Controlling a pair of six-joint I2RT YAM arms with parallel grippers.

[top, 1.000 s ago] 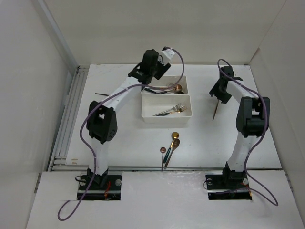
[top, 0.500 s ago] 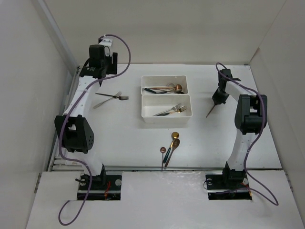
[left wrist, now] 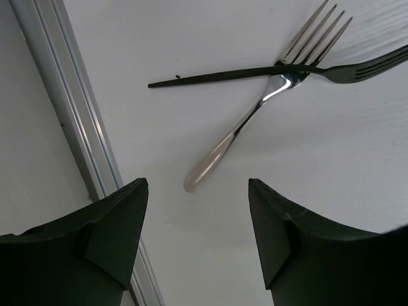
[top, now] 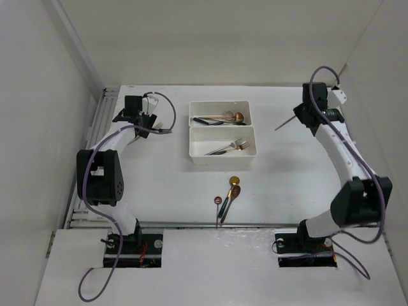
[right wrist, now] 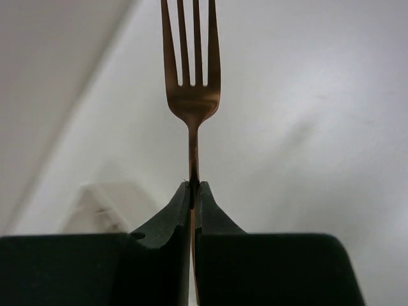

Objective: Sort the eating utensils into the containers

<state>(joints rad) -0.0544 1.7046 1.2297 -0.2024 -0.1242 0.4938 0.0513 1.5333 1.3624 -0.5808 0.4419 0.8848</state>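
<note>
Right gripper (right wrist: 193, 188): clamped on copper fork (right wrist: 191, 95), right of bins (top: 223, 160); tines seen only from wrist.
Left gripper (left wrist: 196, 191): parted, empty, beside crossed forks (left wrist: 280, 69), left of bins.

Two adjacent white bins (top: 220, 160), three loose utensils (top: 230, 193) nearer the arm bases, one slim utensil (top: 285, 125) in the right jaws.

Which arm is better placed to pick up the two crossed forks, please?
Left: the left end effector hovers open over the crossed forks, while the right end effector is shut on a copper fork.
</note>
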